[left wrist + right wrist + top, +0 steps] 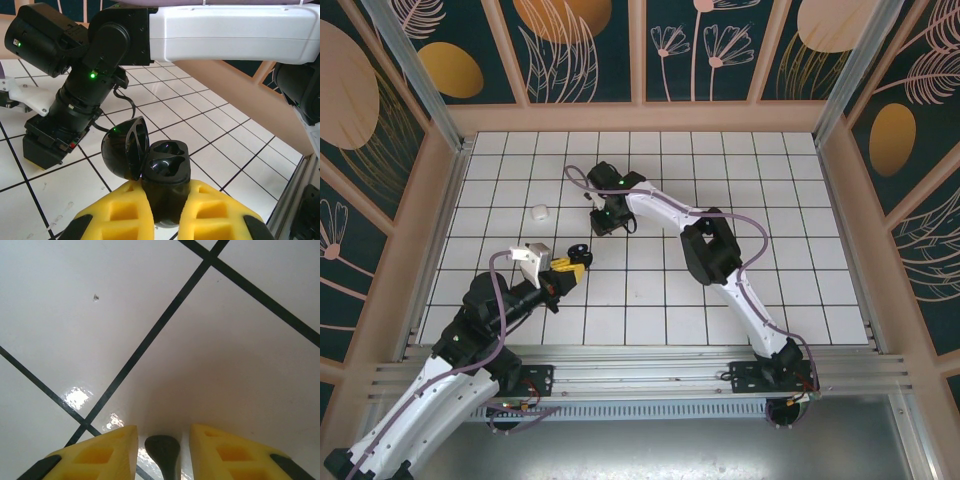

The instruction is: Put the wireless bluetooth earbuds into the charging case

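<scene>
In the left wrist view, my left gripper (167,189) is shut on the black charging case (165,170). The case stands upright between the yellow fingers (120,212) with its lid (124,147) swung open to the left. Its two wells look dark and hollow. From above, that gripper (576,263) sits left of centre. My right gripper (603,222) points down at the tiles just beyond it. In the right wrist view it (163,431) is open, and a black earbud (164,452) lies on the tile between its fingers with a gap on each side.
A small white object (539,212) lies on the tiles left of the right gripper. The right arm (225,30) stretches beyond the case, its wrist (75,105) close behind the lid. Wooden walls (650,117) enclose the tiled floor (720,170).
</scene>
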Robot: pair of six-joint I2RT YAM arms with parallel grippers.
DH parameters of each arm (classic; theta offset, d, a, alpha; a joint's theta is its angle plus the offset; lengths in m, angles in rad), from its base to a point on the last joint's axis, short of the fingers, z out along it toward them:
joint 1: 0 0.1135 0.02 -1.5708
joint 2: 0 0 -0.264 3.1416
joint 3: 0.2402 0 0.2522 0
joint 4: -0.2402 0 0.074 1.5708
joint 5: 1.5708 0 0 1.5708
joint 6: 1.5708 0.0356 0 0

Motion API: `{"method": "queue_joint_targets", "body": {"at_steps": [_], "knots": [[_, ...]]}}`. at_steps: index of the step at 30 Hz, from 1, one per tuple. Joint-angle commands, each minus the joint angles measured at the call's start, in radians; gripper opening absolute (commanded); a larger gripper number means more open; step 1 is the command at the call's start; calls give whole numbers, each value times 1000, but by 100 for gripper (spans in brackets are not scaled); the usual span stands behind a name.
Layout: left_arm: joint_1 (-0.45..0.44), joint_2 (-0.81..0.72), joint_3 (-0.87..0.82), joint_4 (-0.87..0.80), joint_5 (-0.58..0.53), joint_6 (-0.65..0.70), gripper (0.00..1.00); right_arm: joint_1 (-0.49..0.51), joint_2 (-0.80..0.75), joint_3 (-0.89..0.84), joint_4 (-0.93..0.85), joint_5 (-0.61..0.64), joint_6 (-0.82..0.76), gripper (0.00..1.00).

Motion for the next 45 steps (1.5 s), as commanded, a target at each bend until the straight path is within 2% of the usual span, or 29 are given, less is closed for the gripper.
{"method": "queue_joint_targets", "body": {"at_steps": [1, 4, 9, 14, 21, 30, 39, 45], "knots": [[-4, 1, -3, 32, -11, -5, 0, 15, 24, 25, -71, 44, -25, 33], [-4, 4, -4, 36, -11, -8, 0, 22, 20, 22, -76, 58, -23, 32], [-3, 7, -3, 36, -6, -13, 0, 26, 17, 24, -79, 66, -14, 23], [-3, 2, -3, 34, 1, -17, 0, 26, -6, 10, -66, 47, -5, 19], [-3, 7, -16, 90, 64, -16, 0, 8, -137, -86, 22, 11, 58, 16], [-4, 56, -37, 200, 177, 5, 0, 0, -498, -381, 217, -35, 138, 16], [-4, 227, -82, 552, 340, -35, 0, 23, -961, -744, 415, 26, 207, 13], [-4, 343, -69, 697, 409, -29, 0, 95, -1216, -949, 598, 54, 247, 14]]}}
